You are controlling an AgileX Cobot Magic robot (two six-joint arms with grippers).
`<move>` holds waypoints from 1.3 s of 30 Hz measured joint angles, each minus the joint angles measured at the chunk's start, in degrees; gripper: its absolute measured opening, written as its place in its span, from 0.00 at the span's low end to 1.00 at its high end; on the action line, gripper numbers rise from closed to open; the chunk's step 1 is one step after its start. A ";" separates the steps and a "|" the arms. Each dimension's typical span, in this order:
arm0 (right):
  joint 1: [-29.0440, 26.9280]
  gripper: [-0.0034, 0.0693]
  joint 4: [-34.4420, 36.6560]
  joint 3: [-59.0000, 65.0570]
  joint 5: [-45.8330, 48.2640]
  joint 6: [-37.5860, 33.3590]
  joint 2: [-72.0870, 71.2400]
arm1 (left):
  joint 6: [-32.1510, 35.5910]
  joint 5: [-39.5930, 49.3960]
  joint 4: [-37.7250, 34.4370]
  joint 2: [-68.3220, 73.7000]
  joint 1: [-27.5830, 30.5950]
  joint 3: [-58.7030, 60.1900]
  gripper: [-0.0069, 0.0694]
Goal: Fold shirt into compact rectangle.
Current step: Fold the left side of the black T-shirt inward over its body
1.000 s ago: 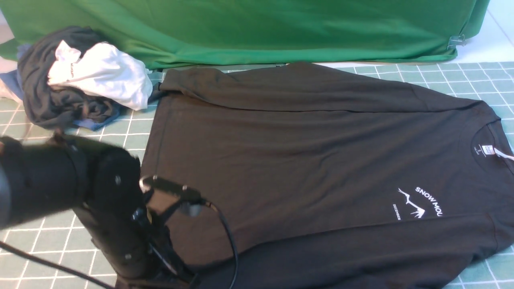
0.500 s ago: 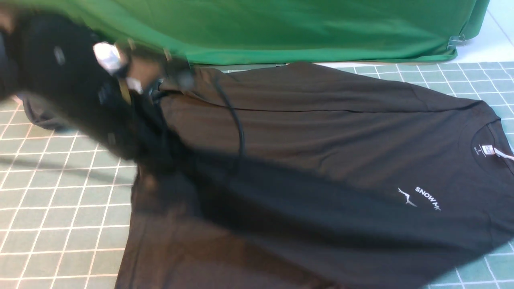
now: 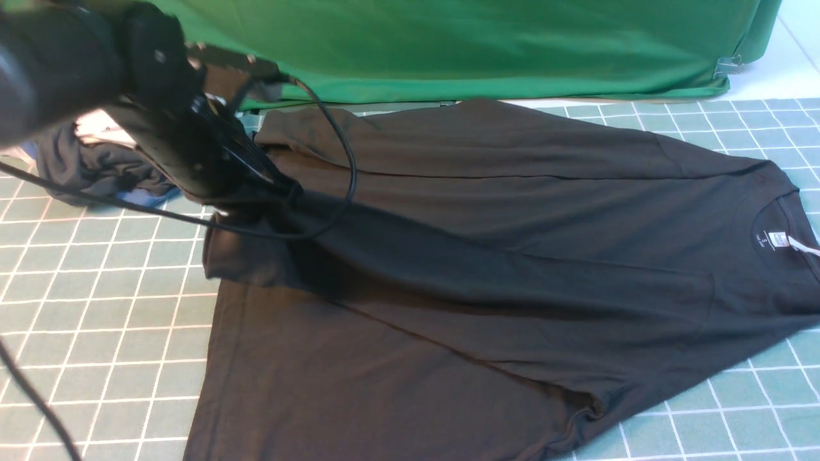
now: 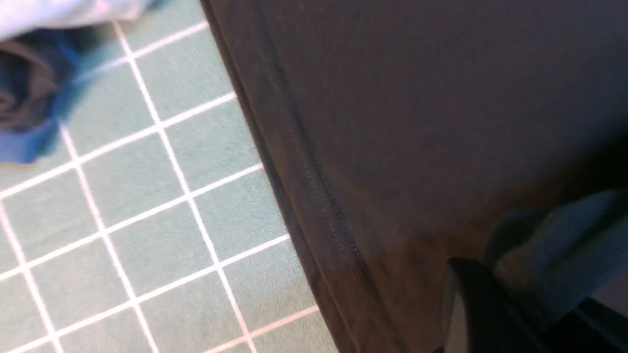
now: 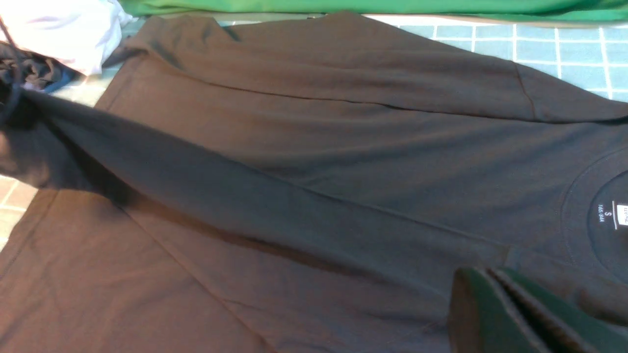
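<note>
The black shirt [image 3: 487,211] lies spread on the gridded mat, collar and white neck label [image 3: 777,238] at the right. Its near sleeve is stretched diagonally across the body and covers the logo. My left gripper [image 3: 282,191] is shut on that sleeve's cuff end, over the shirt's far-left hem. In the left wrist view one dark finger [image 4: 471,304] pinches cloth above the hem of the shirt [image 4: 392,122]. My right gripper [image 5: 495,287] does not show in the front view. Its green-padded jaws are pressed together with nothing between them, over the shirt [image 5: 319,147] near the collar.
A bundle of dark grey, white and blue garments [image 3: 96,169] sits at the far left, right behind my left arm. A big green cloth [image 3: 448,45] runs along the back edge. The green gridded mat [image 3: 96,320] shows at the front left and right.
My left gripper rose from the front left and moved straight back, dragging the sleeve diagonally over the shirt body. The logo is now covered.
</note>
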 joint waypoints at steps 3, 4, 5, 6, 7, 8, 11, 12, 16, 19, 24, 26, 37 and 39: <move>0.00 0.07 0.00 0.00 0.00 0.00 0.00 | 0.24 -0.34 2.51 2.52 0.00 0.00 0.20; 0.00 0.07 0.00 0.00 0.00 0.00 0.00 | 0.24 -0.34 2.78 2.64 0.00 0.00 0.21; 0.00 0.07 0.00 0.00 0.06 0.00 0.00 | -0.28 -0.45 5.39 3.60 0.00 0.00 0.29; 0.00 0.07 0.00 0.00 0.12 0.00 0.00 | -1.06 -0.50 6.60 3.87 0.00 0.00 0.33; 0.00 0.07 0.00 0.00 0.12 0.00 0.00 | -1.26 -0.51 6.92 3.94 0.00 0.00 0.34; 0.00 0.07 0.00 0.00 0.18 0.00 0.00 | -3.56 -0.97 9.60 4.31 0.00 0.00 0.45; 0.00 0.07 0.00 0.00 0.22 0.05 0.00 | -7.38 -2.16 12.92 4.50 0.00 -0.08 0.61; 0.00 0.07 0.00 0.00 0.22 0.05 0.00 | -8.82 -2.28 13.96 4.57 0.00 -0.33 0.66; 0.00 0.07 0.00 0.00 0.29 0.12 0.00 | -14.42 -4.09 16.28 4.73 0.11 -3.14 0.80; 0.00 0.07 0.00 0.00 0.41 0.16 0.00 | -15.69 -4.71 14.73 4.73 0.17 -6.71 0.85; 0.00 0.07 0.00 0.00 0.41 0.16 0.00 | -12.56 -4.53 10.15 4.73 0.17 -10.10 0.86; 0.00 0.07 0.00 0.00 0.41 0.16 0.00 | -12.11 -4.16 9.74 4.73 0.22 -10.39 0.86; 0.00 0.08 0.00 0.00 0.69 0.16 0.00 | -11.27 5.18 8.20 11.78 1.43 -11.23 0.86; 0.00 0.08 0.00 0.00 1.11 0.16 0.00 | -11.22 4.55 8.14 12.81 1.43 -11.23 0.86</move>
